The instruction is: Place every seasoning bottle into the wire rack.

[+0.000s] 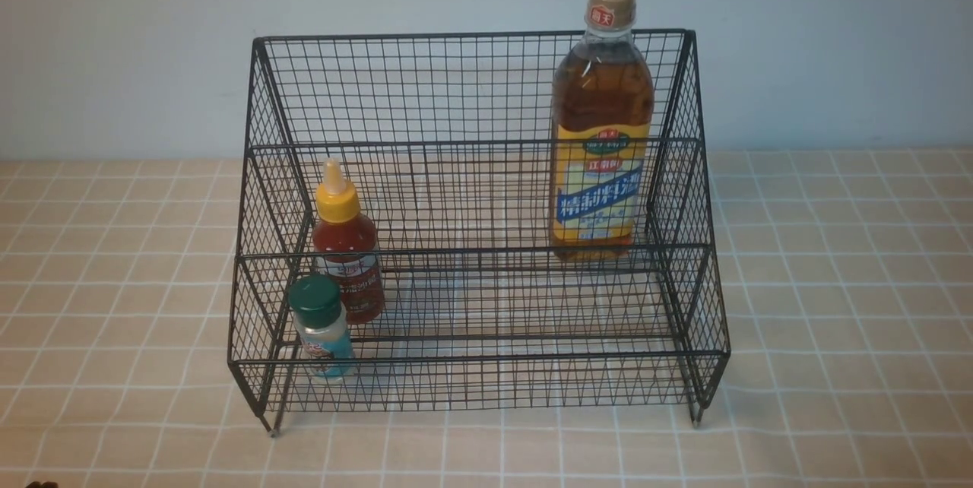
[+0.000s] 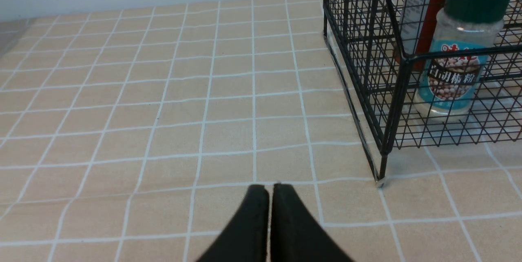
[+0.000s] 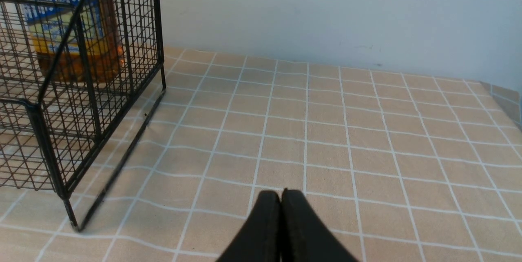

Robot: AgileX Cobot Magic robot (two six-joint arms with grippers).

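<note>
The black wire rack (image 1: 471, 146) stands in the middle of the table with all three seasoning bottles inside. The clear shaker (image 1: 322, 328) with the dark green cap sits in the front row at the left. Behind it is the red sauce bottle (image 1: 347, 245) with its yellow nozzle. In the back row at the right stands the tall amber bottle (image 1: 600, 123). My left gripper (image 2: 270, 186) is shut and empty over the tablecloth, left of the rack's corner leg (image 2: 382, 172) and the shaker (image 2: 461, 45). My right gripper (image 3: 280, 192) is shut and empty, right of the rack (image 3: 77, 103) and amber bottle (image 3: 69, 21).
A beige checked tablecloth (image 1: 836, 283) covers the table on both sides of the rack. A pale wall (image 1: 114, 39) runs right behind the rack. Only a tip of my left gripper shows in the front view.
</note>
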